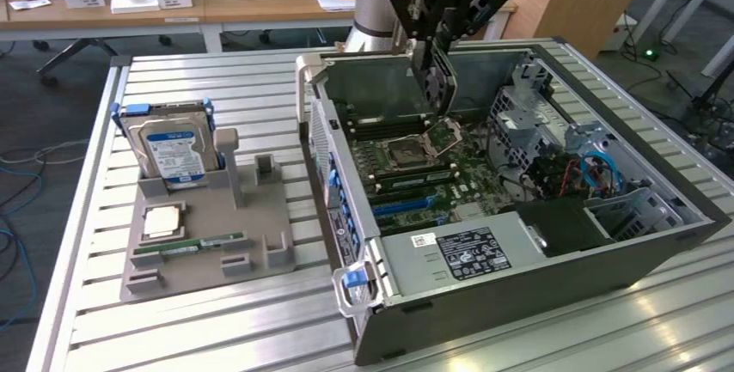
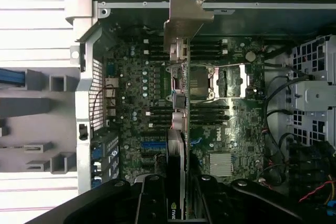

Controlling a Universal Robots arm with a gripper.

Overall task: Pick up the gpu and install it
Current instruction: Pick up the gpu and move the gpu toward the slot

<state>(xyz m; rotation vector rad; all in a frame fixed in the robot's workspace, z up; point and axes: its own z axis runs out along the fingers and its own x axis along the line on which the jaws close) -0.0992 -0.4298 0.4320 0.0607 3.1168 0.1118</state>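
My gripper (image 1: 437,39) is shut on the gpu (image 1: 441,84), a thin dark card that hangs edge-down from the fingers. It is held above the motherboard (image 1: 442,174) inside the open computer case (image 1: 539,260), over the area of the CPU socket (image 1: 427,144). In the wrist view the gpu (image 2: 180,129) appears edge-on, running away from the gripper (image 2: 178,195) across the board. Its silvery bracket (image 2: 185,22) points toward the case's wall. The card's lower edge is still clear of the board.
On the exterior view's left, a grey holder (image 1: 206,243) carries a hard drive (image 1: 172,144), a CPU chip (image 1: 164,220) and a green memory stick (image 1: 189,245). The case holds a power supply (image 1: 465,252), drive cage (image 1: 539,114) and cables (image 1: 585,170). Desks stand behind.
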